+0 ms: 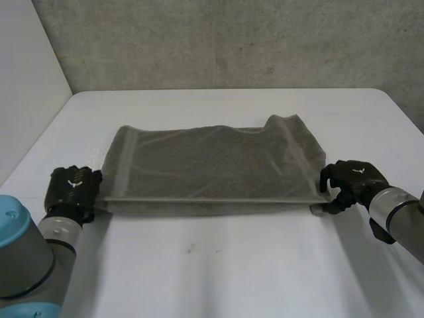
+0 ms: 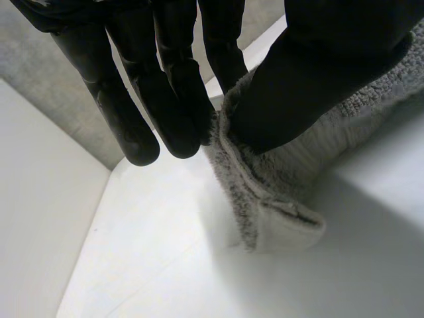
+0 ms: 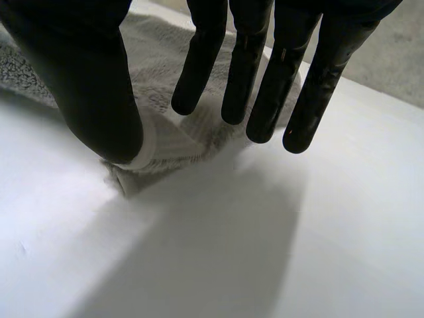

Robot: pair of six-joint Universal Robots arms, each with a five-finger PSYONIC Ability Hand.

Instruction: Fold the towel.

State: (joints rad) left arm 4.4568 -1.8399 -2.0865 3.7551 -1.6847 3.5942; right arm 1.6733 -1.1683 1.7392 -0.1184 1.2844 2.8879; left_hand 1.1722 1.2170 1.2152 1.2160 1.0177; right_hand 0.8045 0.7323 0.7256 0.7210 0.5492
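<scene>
A grey towel lies folded in half across the white table, its long edge towards me and its far right corner a little rumpled. My left hand is at the towel's near left corner. In the left wrist view the towel's corner sits pinched between the thumb and the straight fingers. My right hand is at the near right corner. In the right wrist view its thumb rests on the corner, while its fingers stand straight and lifted off the cloth.
A concrete wall rises behind the table, and a white panel stands along its left side. Bare table surface lies in front of the towel and beyond it.
</scene>
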